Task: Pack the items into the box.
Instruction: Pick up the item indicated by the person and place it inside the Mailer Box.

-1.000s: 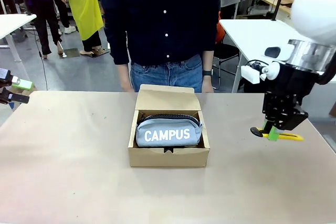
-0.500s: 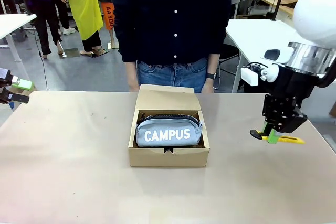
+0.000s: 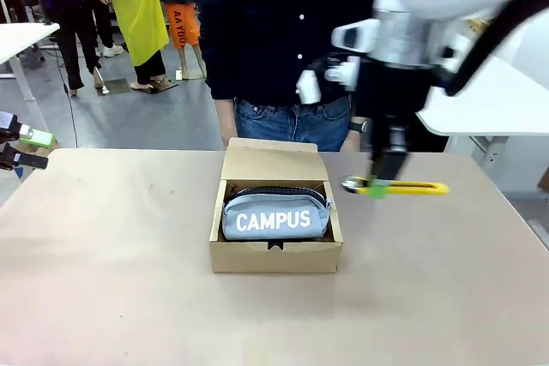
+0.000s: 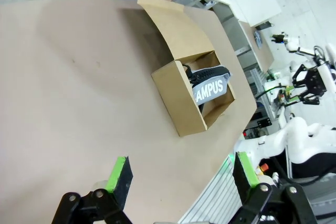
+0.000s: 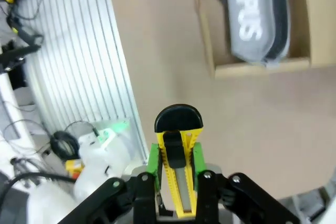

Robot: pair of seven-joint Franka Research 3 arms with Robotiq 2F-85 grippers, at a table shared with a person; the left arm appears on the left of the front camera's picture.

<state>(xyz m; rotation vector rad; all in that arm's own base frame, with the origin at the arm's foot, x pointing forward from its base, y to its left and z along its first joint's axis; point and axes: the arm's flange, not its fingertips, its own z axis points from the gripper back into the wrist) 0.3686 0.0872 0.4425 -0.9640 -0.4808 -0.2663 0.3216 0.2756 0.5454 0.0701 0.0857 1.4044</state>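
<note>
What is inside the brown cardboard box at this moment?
The grey-blue CAMPUS pouch lies inside the box, nearly filling it. Anything under the pouch is covered.

The utility knife (image 5: 177,190) between my right gripper's (image 5: 175,158) matt green pads (image 5: 153,160) is smooth yellow plastic with a slight sheen, a glossy black plastic cap and a dull grey strip that looks like metal. The box (image 3: 274,256) is matt brown cardboard with rough cut edges; the pouch (image 3: 274,219) inside looks like soft, matt cloth with flat white print. The table top (image 3: 111,280) is smooth, matt and beige, faintly scuffed.
</note>
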